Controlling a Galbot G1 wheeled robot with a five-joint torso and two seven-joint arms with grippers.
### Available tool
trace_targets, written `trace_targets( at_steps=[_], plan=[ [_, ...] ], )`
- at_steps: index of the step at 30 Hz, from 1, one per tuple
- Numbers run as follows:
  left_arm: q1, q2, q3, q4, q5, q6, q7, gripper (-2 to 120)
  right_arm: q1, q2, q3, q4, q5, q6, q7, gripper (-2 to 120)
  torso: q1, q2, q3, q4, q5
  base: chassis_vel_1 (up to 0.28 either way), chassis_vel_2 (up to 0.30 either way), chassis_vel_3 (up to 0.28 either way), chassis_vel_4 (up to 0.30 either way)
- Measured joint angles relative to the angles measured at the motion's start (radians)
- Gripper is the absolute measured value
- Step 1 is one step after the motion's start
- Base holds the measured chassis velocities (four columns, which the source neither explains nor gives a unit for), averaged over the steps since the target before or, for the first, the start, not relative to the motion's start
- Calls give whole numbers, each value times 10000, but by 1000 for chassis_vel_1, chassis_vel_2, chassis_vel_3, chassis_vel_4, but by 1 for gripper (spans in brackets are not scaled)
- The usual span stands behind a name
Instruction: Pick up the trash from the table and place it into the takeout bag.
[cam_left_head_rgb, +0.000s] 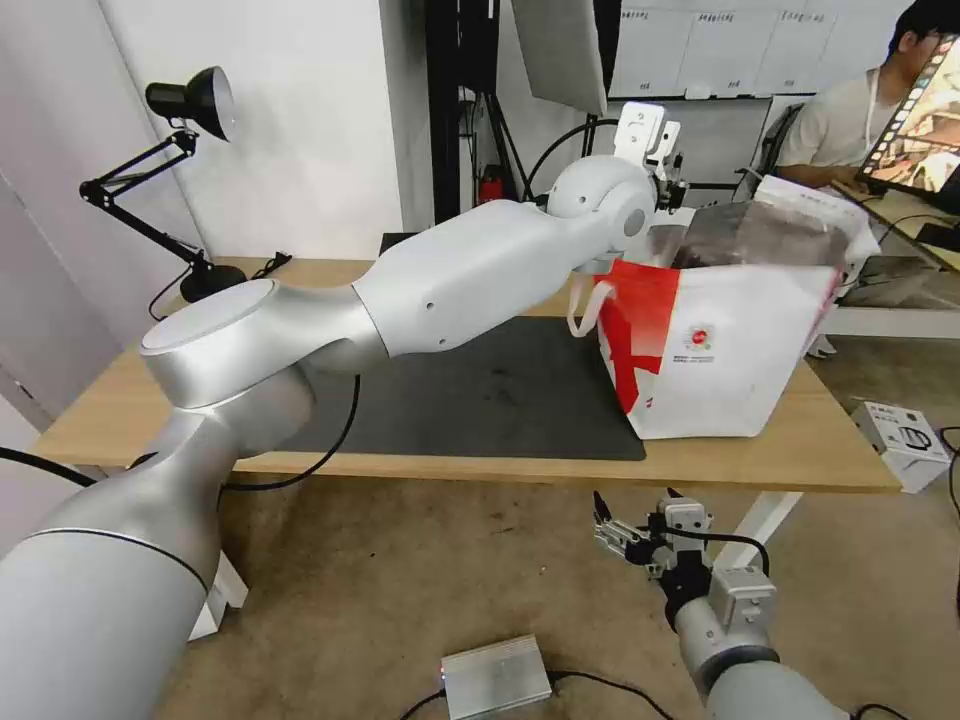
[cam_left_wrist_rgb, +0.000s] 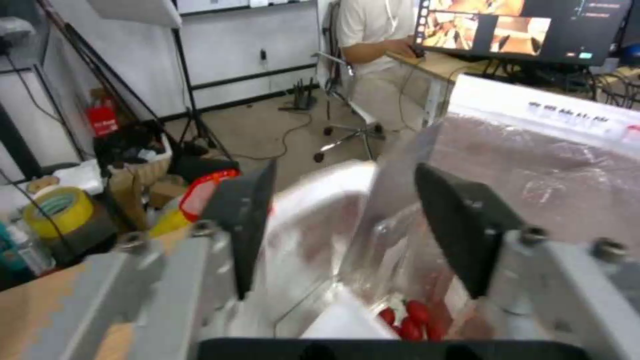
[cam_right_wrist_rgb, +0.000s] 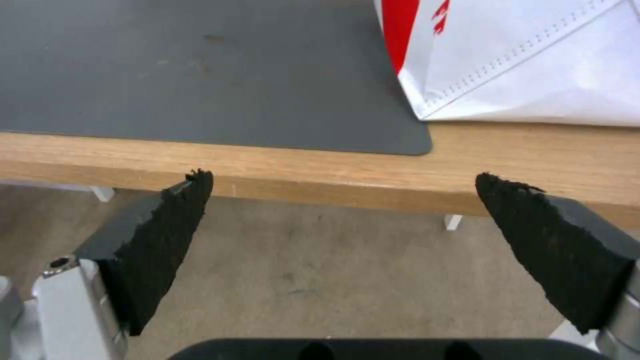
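The table (cam_left_head_rgb: 820, 455) is a wide light-wood desk with white legs. A large dark grey mat (cam_left_head_rgb: 500, 395) lies flat on its middle, one rounded corner near the front edge. The takeout bag (cam_left_head_rgb: 720, 350) stands upright on the right part, its left bottom corner on the mat and the rest on bare wood. At the far left corner sits the round black base of a desk lamp (cam_left_head_rgb: 212, 280), with a black cord trailing beside it. A black cable hangs over the front edge at the left.
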Motion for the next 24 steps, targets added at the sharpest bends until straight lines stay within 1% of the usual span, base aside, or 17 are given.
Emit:
trace_targets(
  at_steps=[1, 2, 3, 4, 5, 8, 9, 12, 13, 14, 15, 18, 19, 21, 23, 24],
  plan=[
    [-20, -32, -41, -6, -2, 0, -11, 72, 0, 0, 0, 0, 0, 0, 0, 100, 0, 0, 0, 0, 0, 0, 0, 0, 0],
    [-20, -32, -41, -6, -2, 0, -11, 72, 0, 0, 0, 0, 0, 0, 0, 100, 0, 0, 0, 0, 0, 0, 0, 0, 0],
    [-40, -42, -74, -32, -3, -3, -26, 75, 0, 0, 0, 0, 0, 0, 0, 100, 0, 0, 0, -1, 0, 0, 0, 0, 0],
    [-68, -28, -105, -116, -5, -26, -53, 81, 0, 0, 0, 0, 0, 0, 0, 100, 0, 0, 0, -1, 1, 0, 0, 0, 0],
    [-68, -28, -105, -116, -5, -26, -53, 81, 0, 0, 0, 0, 0, 0, 0, 100, 0, 0, 0, -1, 1, 0, 0, 0, 0],
    [-138, 282, -127, -529, -10, -246, -219, 96, 0, 0, 0, 0, 0, 0, 0, 100, 0, 0, 0, -2, 0, 0, 0, 0, 0],
    [-138, 282, -127, -529, -10, -246, -219, 96, 0, 0, 0, 0, 0, 0, 0, 100, 0, 0, 0, -2, 0, 0, 0, 0, 0],
    [-187, 800, -151, -935, -19, -360, -274, 99, 0, 0, 0, 0, 0, 0, 0, 100, 0, 0, 0, 0, -1, 0, 0, 0, 0],
    [-196, 1091, -155, -1100, -6, -393, -281, 100, 0, 0, 0, 0, 0, 0, 0, 100, 0, 0, 0, -2, -1, 0, 0, 0, 0],
    [-196, 1091, -155, -1100, -6, -393, -281, 100, 0, 0, 0, 0, 0, 0, 0, 100, 0, 0, 0, -2, -1, 0, 0, 0, 0],
    [-209, 1324, -154, -1217, 9, -429, -281, 100, 0, 0, 0, 0, 0, 0, 0, 100, 0, 0, 0, -3, 0, 0, 0, 0, 0],
    [-211, 2414, -176, -1822, -43, -559, -290, 100, 0, 0, 0, 0, 0, 0, 0, 100, 0, 0, 0, 2, -3, 0, 0, 0, 0],
    [-211, 2414, -176, -1822, -43, -559, -290, 100, 0, 0, 0, 0, 0, 0, 0, 100, 0, 0, 0, 2, -3, 0, 0, 0, 0],
    [-115, 2854, -276, -2087, -93, -597, -303, 100, 0, 0, 0, 0, 0, 0, 0, 100, 0, 0, -1, 2, -4, 0, 0, 0, 0],
    [88, 3453, -421, -2478, -128, -632, -343, 100, 0, 0, 0, 0, 0, 0, 0, 100, 0, 0, 0, 1, -4, 0, 0, 0, 0],
    [88, 3453, -421, -2478, -128, -632, -343, 100, 0, 0, 0, 0, 0, 0, 0, 100, 0, 0, 0, 1, -4, 0, 0, 0, 0]
  ],
)
